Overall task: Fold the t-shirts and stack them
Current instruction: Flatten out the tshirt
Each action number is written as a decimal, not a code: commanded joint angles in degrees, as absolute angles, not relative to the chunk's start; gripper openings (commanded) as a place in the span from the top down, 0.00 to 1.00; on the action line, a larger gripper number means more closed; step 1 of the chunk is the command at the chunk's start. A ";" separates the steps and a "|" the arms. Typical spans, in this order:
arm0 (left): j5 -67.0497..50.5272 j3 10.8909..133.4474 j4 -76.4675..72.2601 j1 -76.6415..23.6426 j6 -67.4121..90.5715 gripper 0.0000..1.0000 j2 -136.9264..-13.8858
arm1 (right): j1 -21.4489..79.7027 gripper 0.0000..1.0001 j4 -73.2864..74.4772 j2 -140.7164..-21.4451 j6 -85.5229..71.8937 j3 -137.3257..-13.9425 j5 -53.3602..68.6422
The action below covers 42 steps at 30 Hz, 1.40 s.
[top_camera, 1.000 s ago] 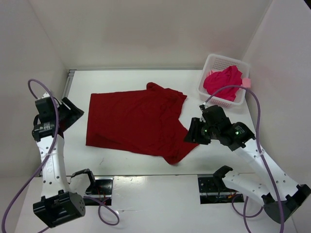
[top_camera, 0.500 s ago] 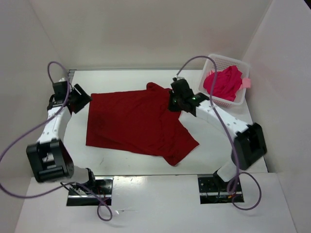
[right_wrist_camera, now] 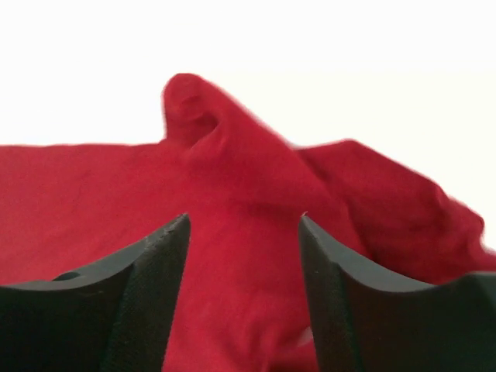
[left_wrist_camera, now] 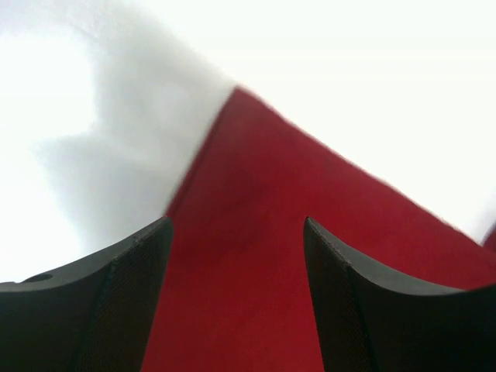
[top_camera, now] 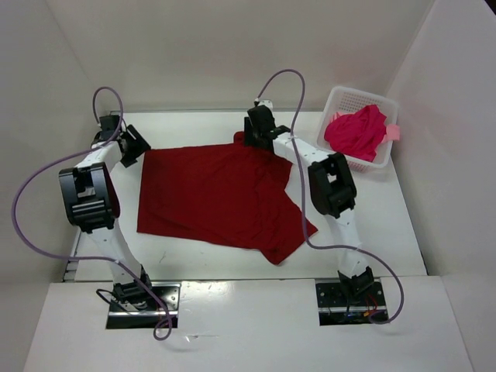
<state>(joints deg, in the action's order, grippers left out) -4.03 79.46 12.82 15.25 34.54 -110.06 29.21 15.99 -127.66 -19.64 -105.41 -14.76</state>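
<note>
Top external view: dark red t-shirt (top_camera: 217, 198) lies spread on the white tabletop (top_camera: 364, 225), mid-surface. The body is a broad, roughly rectangular sheet of soft matte cloth with shallow wrinkles. One pointed flap runs out toward the near right, and there is a small bunched hump at the far edge. Bright crimson-pink t-shirt (top_camera: 356, 132) is heaped in a crumpled mound in the white perforated plastic basket (top_camera: 345, 91) at the far right corner, well apart from the spread shirt. A scrap of light salmon pink cloth (top_camera: 393, 132) shows at the basket's right rim. Left pincer (top_camera: 133, 147) sits at the dark shirt's far left corner. In the left wrist view its black textured fingers (left_wrist_camera: 101, 310) stand spread, nothing clamped, the cloth's straight-edged corner lying between them. Right pincer (top_camera: 254, 139) is at the bunched far edge. In the right wrist view its fingers (right_wrist_camera: 132, 302) are likewise apart, over a raised, rounded fold of red cloth.
</note>
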 commanded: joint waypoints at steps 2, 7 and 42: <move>-1.94 85.95 12.57 14.16 31.65 0.25 -116.71 | 28.04 0.33 18.36 -135.25 -17.58 -115.64 -16.26; -1.93 91.66 14.15 13.10 30.06 0.30 -123.48 | 27.51 0.27 24.60 -144.64 -16.96 -129.34 -16.26; -4.31 88.19 11.96 10.47 29.54 0.27 -111.73 | 20.57 0.26 48.70 -161.37 -15.91 -162.34 -6.06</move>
